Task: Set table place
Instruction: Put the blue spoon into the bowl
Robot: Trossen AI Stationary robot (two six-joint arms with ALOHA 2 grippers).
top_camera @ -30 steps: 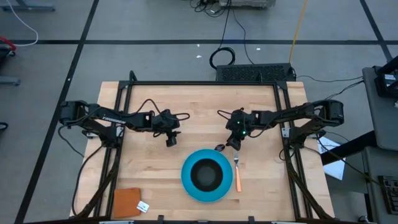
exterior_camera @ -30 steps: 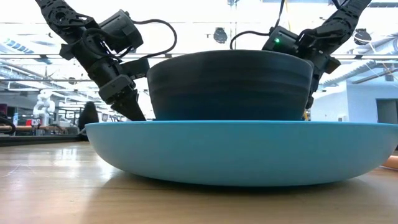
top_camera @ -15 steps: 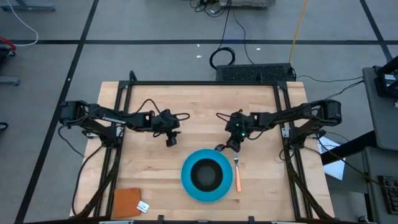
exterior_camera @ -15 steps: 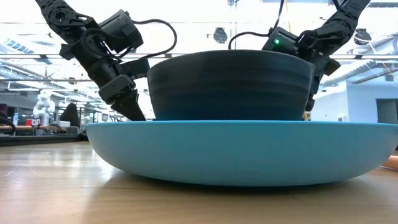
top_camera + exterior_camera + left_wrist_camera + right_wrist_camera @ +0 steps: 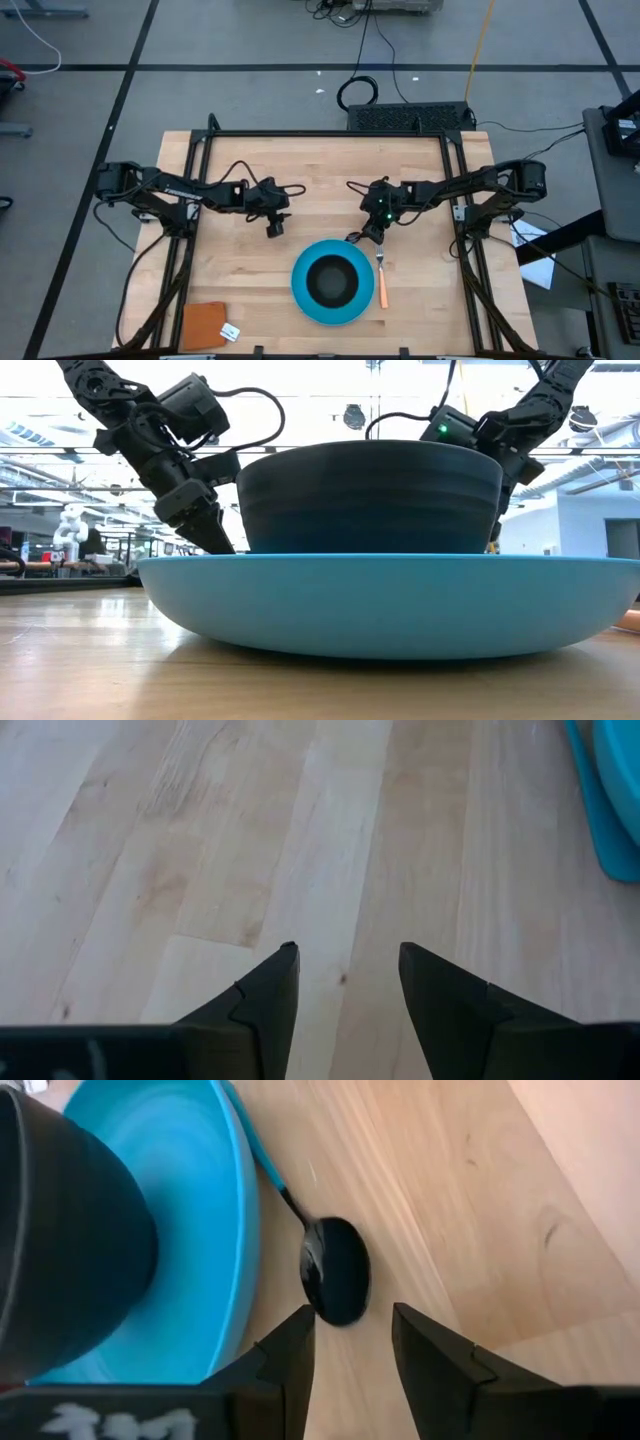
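My right hand (image 5: 371,235) hovers with its fingers apart and empty, just above the dark spoon (image 5: 333,1270), whose bowl lies on the bench (image 5: 320,165) just beside the blue plate (image 5: 303,290), its teal handle running in under the plate's rim. The black bowl (image 5: 331,280) sits in the middle of the plate, which lies toward the bench's near edge, a little right of centre. The orange-handled fork (image 5: 382,283) lies along the plate's right side. My left hand (image 5: 276,229) waits over bare wood left of the plate, fingers apart, holding nothing. A brown-orange square (image 5: 205,324) sits in the near left corner.
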